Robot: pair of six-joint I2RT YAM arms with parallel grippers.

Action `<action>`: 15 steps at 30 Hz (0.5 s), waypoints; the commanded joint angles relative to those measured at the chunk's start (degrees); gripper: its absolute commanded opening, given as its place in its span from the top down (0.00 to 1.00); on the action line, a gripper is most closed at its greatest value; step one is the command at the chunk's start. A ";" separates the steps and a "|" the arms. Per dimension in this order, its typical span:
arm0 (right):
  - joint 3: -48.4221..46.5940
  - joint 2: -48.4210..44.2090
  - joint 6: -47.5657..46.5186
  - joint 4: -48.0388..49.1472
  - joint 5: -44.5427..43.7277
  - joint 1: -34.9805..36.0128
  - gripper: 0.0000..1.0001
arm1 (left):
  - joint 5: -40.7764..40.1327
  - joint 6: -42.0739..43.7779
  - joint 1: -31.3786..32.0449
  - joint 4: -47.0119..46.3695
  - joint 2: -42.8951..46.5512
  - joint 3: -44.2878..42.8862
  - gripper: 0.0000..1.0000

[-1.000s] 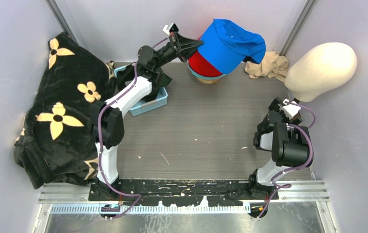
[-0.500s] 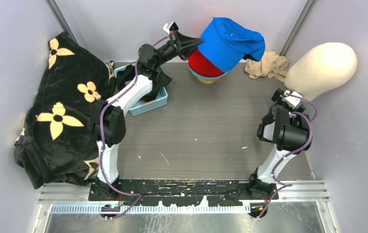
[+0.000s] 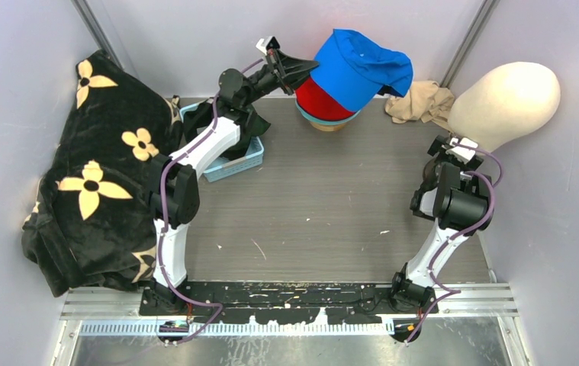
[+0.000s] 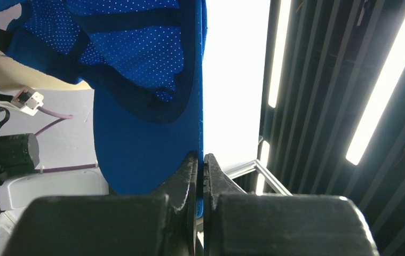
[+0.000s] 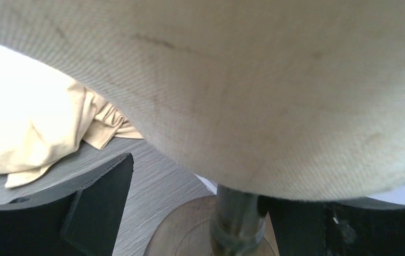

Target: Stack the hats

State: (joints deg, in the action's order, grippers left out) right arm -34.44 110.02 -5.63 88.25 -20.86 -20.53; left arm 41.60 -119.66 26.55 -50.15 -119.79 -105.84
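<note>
Blue fabric sits pinched in the left gripper (image 4: 200, 160). Its two fingers are closed almost together on the edge of the blue cap's (image 4: 147, 90) brim. The cap stretches straight away from this gripper, brim nearest the fingers and crown farthest. The wrist view looks at the brim's underside and the dotted mesh lining.

From above, the left gripper (image 3: 307, 70) holds the blue cap (image 3: 362, 65) tilted, with its long axis running out from the fingertips. The cap's brim hangs over the red hat (image 3: 319, 99), just beyond and below the gripper. The red hat sits on a teal hat (image 3: 306, 115), both on a round wooden stand (image 3: 330, 126).

The right gripper (image 5: 203, 184) is spread wide and holds nothing. Its fingers (image 5: 90, 205) stand on either side of the thin post (image 5: 235, 226) under the cream head form (image 5: 253, 80), which fills the view above them. Whether either finger touches the post cannot be told. A beige rag (image 5: 34, 138) lies on the desk (image 5: 152, 197), ahead and to the gripper's left.

A blue basket (image 3: 242, 162) sits behind the left gripper, under its arm, which hides the contents.
</note>
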 commanded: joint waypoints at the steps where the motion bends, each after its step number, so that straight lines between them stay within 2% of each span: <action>1: -0.93 -0.02 0.54 9.01 10.29 -0.52 0.10 | -0.74 -3.04 -0.72 -3.33 1.27 -1.81 1.00; 7: -0.68 -0.50 3.60 9.03 15.94 -0.52 0.28 | -0.77 -3.28 -1.63 -4.22 1.68 -0.87 1.00; 15: 0.69 -1.49 9.03 9.01 20.22 -0.13 0.37 | -0.95 -3.92 -3.02 -5.27 2.22 -0.54 1.00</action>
State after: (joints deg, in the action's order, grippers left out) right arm -34.33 110.02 -0.49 88.27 -6.31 -21.71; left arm 41.58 -119.66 24.38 -50.63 -119.79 -105.82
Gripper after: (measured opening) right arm 0.642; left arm 0.022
